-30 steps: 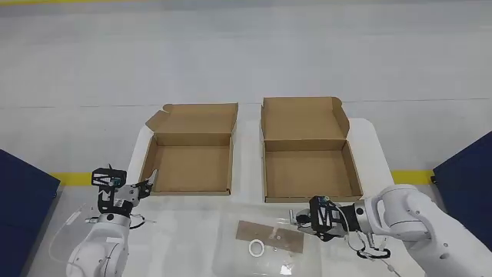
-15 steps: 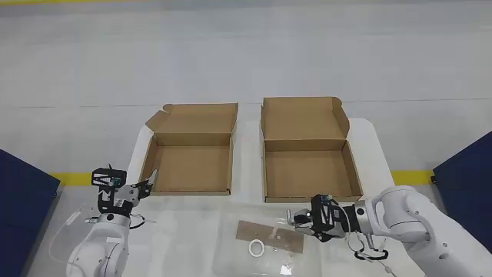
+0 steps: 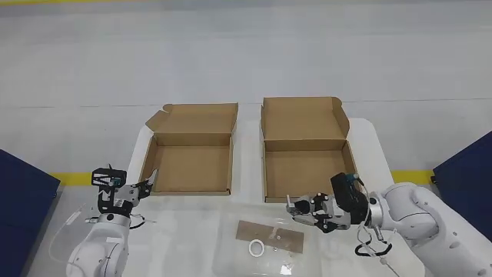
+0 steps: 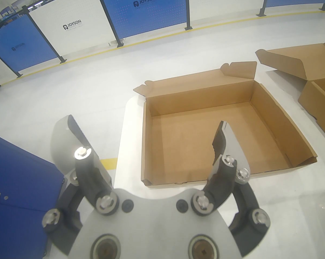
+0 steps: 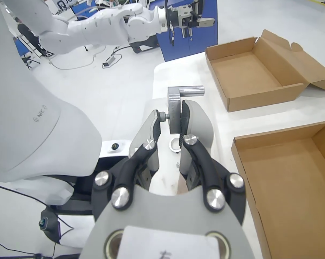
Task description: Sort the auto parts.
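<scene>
The right arm's jaws are clenched on a grey machined metal bracket point(image 5: 175, 114), a flat block with a short round bar point(image 5: 191, 91) jutting sideways from its top. In the top view the bracket point(image 3: 296, 205) hangs above the white bench point(image 3: 192, 215), just off the near wall of the right-hand open brown cardboard box point(image 3: 310, 172), at about 7 o'clock from that box's middle.

The bracket looks solid, so it is probably stiff, heavy for its size and smooth enough to slip. One jaw's ribbed pad lies flat on the block's face, but the other seems to press on the end of a small stud. That is a narrow contact, and the bar's off-centre weight could twist the piece about it. Taking it across both flat faces below the bar would likely be surer.

A small white plastic ring point(image 3: 257, 248) lies in a clear plastic bin point(image 3: 286, 260), at 7 o'clock from the bracket. It is likely light and easy to flick.

The left arm's jaws are spread wide with nothing between them, at 8 o'clock from the left-hand open brown cardboard box point(image 4: 221, 133).
</scene>
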Robot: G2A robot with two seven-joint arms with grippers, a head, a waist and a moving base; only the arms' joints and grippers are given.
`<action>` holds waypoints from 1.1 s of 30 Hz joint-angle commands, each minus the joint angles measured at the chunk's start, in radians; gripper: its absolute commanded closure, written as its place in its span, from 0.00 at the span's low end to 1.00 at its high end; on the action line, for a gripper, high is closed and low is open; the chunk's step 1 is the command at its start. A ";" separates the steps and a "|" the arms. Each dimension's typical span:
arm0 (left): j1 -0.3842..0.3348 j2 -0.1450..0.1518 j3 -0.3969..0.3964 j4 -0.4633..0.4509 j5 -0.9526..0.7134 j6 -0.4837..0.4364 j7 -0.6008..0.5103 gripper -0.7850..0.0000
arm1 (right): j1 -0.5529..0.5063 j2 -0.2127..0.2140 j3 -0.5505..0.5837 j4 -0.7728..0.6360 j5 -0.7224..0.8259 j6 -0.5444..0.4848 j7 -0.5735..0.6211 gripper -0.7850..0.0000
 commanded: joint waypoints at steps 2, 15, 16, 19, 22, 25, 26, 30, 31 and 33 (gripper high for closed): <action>0.000 0.000 0.000 0.000 0.000 0.000 0.000 0.00 | 0.000 0.000 0.000 0.000 -0.001 0.000 0.001 1.00; 0.000 0.000 0.000 0.000 0.000 0.000 0.000 0.00 | 0.004 -0.002 -0.001 0.022 0.131 0.000 -0.029 1.00; 0.000 0.000 0.000 0.000 0.000 0.000 0.000 0.00 | 0.009 -0.001 -0.003 0.023 0.164 0.000 -0.029 1.00; 0.000 0.000 0.000 0.000 0.000 0.000 0.000 0.00 | 0.028 0.003 -0.014 0.022 0.258 0.000 -0.010 1.00; 0.000 0.000 0.000 0.000 0.000 0.000 0.000 0.00 | 0.049 0.008 -0.027 0.019 0.348 0.000 0.019 1.00; 0.000 0.000 0.000 0.000 0.000 0.000 0.000 0.00 | 0.074 0.008 -0.046 0.000 0.454 0.000 0.048 1.00; 0.000 0.000 0.000 0.000 0.000 0.000 0.000 0.00 | 0.080 0.008 -0.048 0.001 0.471 0.000 0.059 1.00; 0.000 0.000 0.000 0.000 0.000 0.000 0.000 0.00 | 0.080 0.008 -0.048 0.001 0.471 0.000 0.059 1.00; 0.000 0.000 0.000 0.000 0.000 0.000 0.000 0.00 | 0.080 0.008 -0.048 0.001 0.471 0.000 0.059 1.00; 0.000 0.000 0.000 0.000 0.000 0.000 0.000 0.00 | 0.080 0.008 -0.048 0.001 0.471 0.000 0.059 1.00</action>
